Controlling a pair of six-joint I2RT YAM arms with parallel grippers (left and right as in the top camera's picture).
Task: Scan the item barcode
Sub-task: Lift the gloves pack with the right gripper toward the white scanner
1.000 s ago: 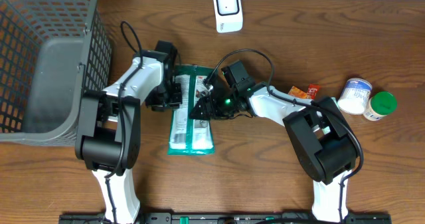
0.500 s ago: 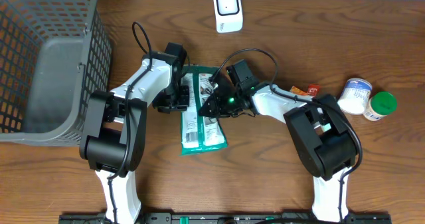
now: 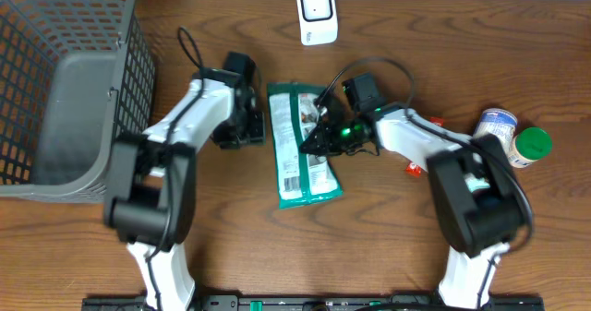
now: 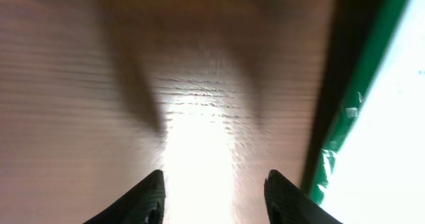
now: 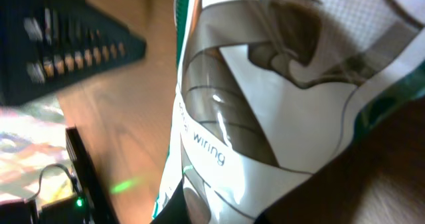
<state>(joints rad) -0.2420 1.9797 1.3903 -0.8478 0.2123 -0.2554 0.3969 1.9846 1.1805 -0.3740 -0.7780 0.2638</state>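
Slid right: green packet (image 3: 303,154), lettering blurred.

Grey basket (image 3: 85,89), white jar (image 3: 495,127), green-lidded jar (image 3: 532,146)

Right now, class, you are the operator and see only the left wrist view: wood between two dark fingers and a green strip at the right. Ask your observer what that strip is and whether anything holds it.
Observer: It is the edge of a green and white packet on the table. The left gripper is open beside it, with nothing between its fingers.
Operator: Does the other arm have it?
Observer: Yes. Overhead, the right gripper is shut on the packet's right side.
Operator: Where is the scanner?
Observer: A white scanner stands at the far edge, beyond the packet's top end.
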